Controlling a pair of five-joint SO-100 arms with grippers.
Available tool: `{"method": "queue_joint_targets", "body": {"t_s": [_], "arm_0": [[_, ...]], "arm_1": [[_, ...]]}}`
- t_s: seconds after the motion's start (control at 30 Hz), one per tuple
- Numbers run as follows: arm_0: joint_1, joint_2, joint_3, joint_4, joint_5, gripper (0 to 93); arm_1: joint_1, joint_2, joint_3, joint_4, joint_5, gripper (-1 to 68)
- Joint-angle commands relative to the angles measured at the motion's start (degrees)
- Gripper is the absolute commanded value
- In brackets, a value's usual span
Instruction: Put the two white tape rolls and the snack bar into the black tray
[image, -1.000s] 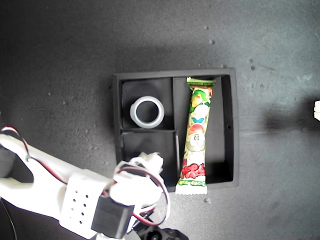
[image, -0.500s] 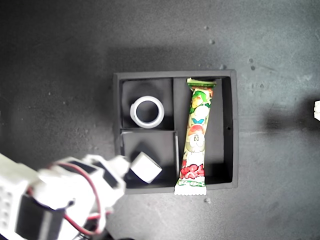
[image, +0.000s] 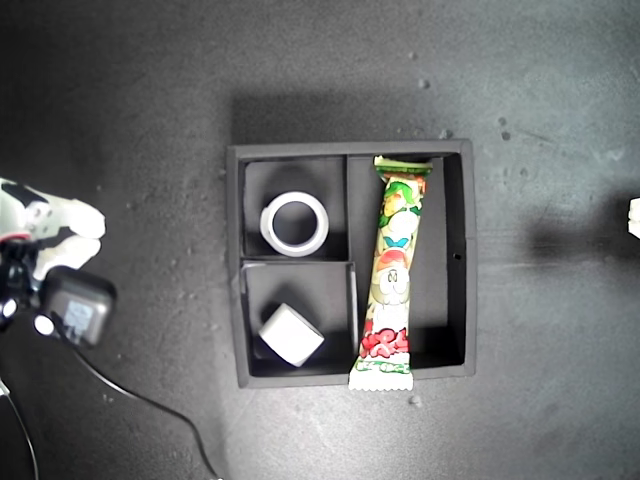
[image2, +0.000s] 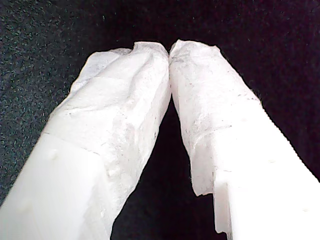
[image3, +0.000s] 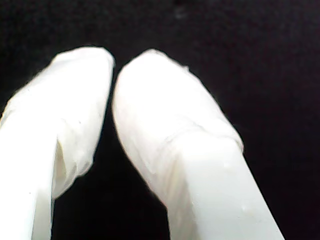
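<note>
The black tray (image: 468, 300) sits mid-table in the exterior view. One white tape roll (image: 294, 224) lies flat as a ring in its upper small compartment. The other tape roll (image: 291, 334) stands side-on as a white block in the lower small compartment. The snack bar (image: 393, 270) lies along the long compartment, its lower end resting over the tray's rim. My first gripper (image2: 170, 47) is shut on nothing above dark table. My second gripper (image3: 114, 67) is also shut and holds nothing. The wrist views do not show which arm is which.
An arm (image: 50, 230) with a black motor block (image: 78, 306) and a trailing cable hangs at the exterior view's left edge, away from the tray. A small white part (image: 634, 218) shows at that view's right edge. Dark speckled tabletop surrounds the tray.
The arm that reached over the tray's lower small compartment has pulled back to the exterior view's left. The side-on tape roll now lies alone in that compartment.
</note>
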Motion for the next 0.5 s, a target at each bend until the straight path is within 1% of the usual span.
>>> {"method": "queue_joint_targets", "body": {"t_s": [0.0,0.07,0.3,0.4,0.43,0.47], "arm_0": [[-1.76,16.96,9.05,1.67,-0.97,0.1],[-2.29,25.93,13.36,4.83,-1.67,0.1],[-3.34,26.02,23.64,3.43,-5.54,0.0],[-5.10,26.02,23.73,7.73,-7.91,0.0],[-5.89,26.02,23.73,10.81,-10.55,0.0],[-6.59,25.49,23.73,11.87,-11.95,0.2]], "arm_1": [[0.62,0.53,0.70,-0.26,-0.35,0.0],[0.88,0.53,0.70,-0.26,-0.35,0.0],[1.05,0.53,0.70,-0.26,-0.35,0.0],[1.32,0.53,0.70,-0.26,-0.35,0.0],[1.41,0.53,0.70,-0.26,-0.35,0.0],[1.41,0.53,0.70,-0.26,-0.35,0.0]]}}
